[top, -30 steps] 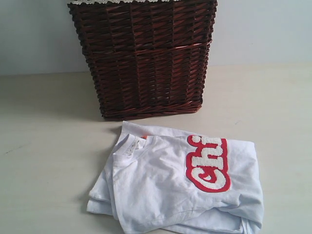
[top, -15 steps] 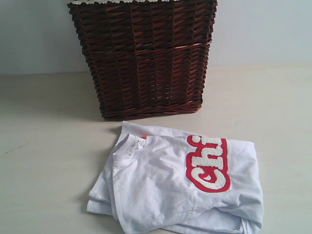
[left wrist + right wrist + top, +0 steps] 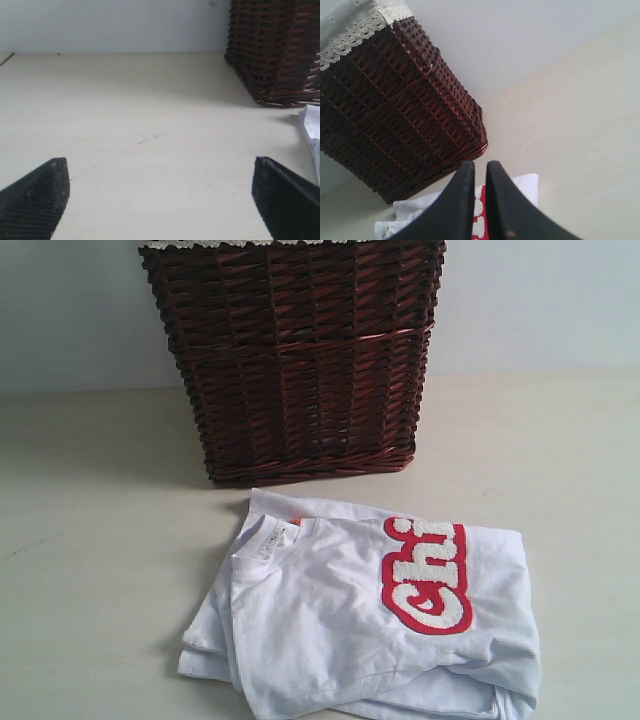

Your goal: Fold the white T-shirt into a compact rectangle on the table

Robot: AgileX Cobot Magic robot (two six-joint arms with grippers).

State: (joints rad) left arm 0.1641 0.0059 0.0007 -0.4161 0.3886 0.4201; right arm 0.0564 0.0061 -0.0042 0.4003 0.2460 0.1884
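The white T-shirt (image 3: 330, 620) lies folded into a rough rectangle on the table (image 3: 90, 540), just in front of the basket, with red-and-white lettering on its right part. Neither gripper shows in the exterior view. In the left wrist view my left gripper (image 3: 160, 162) stands wide open over bare table, and an edge of the T-shirt (image 3: 312, 125) lies off to one side. My right gripper (image 3: 480, 164) hangs above the T-shirt (image 3: 527, 182), its jaws almost together with nothing between them.
A tall dark brown wicker basket (image 3: 300, 370) with white lace trim (image 3: 350, 35) stands at the back of the table against a pale wall. Bare tabletop stretches to both sides of the shirt.
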